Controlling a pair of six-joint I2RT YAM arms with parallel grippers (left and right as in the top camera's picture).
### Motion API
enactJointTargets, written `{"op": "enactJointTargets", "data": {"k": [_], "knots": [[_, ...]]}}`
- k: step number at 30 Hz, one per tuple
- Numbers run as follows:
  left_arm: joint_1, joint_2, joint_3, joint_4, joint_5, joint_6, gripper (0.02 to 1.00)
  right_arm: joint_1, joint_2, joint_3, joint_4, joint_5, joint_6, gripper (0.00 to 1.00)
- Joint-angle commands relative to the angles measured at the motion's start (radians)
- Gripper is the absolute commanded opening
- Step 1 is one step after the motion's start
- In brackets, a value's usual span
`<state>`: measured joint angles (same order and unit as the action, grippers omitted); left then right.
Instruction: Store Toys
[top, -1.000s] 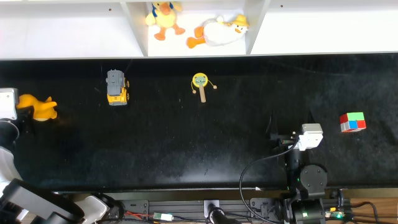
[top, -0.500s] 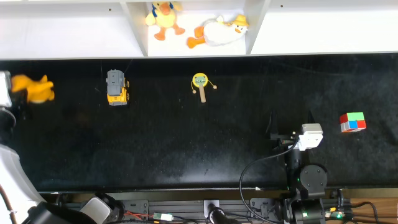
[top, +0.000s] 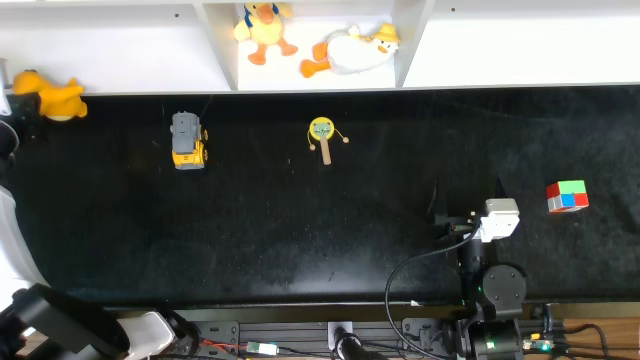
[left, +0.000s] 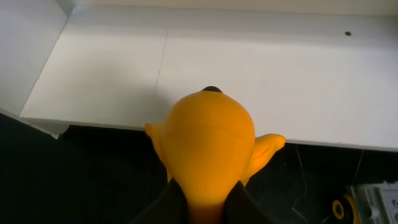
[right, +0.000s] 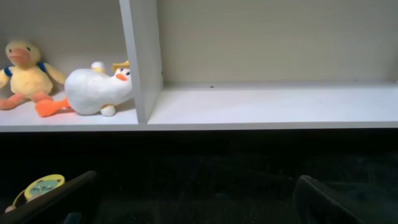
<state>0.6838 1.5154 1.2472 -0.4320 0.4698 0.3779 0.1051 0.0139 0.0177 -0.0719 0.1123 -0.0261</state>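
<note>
Orange toy (top: 55, 100), now nearer the shelf (top: 120, 60), in left end effector (left: 207, 208)

Overhead camera looks straight down on my black table (top: 300, 230), with the shelf (top: 120, 60) along the far edge. Left wrist camera sits close behind the orange toy (left: 210, 149), facing the shelf. Right wrist camera sits low and farther back, facing the shelf. It shares the white duck (right: 93, 90) with overhead.

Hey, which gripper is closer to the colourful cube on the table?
Right. The right gripper rests a short way from the cube; the left gripper holds an orange toy at the opposite end of the table, by the shelf.
</note>
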Motion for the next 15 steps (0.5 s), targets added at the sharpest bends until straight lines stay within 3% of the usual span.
{"op": "enactJointTargets", "data": {"k": [1, 7, 15], "knots": [[-0.004, -0.010, 0.035, 0.008, -0.027, -0.081, 0.150, -0.001, -0.010, -0.013, 0.005, 0.008, 0.004, 0.996], [-0.006, -0.010, 0.035, 0.029, -0.032, -0.112, 0.163, -0.001, -0.010, -0.013, 0.005, 0.008, 0.004, 0.993], [-0.065, -0.001, 0.040, 0.062, -0.149, -0.148, 0.191, -0.001, -0.010, -0.013, 0.005, 0.008, 0.004, 0.996]]}}
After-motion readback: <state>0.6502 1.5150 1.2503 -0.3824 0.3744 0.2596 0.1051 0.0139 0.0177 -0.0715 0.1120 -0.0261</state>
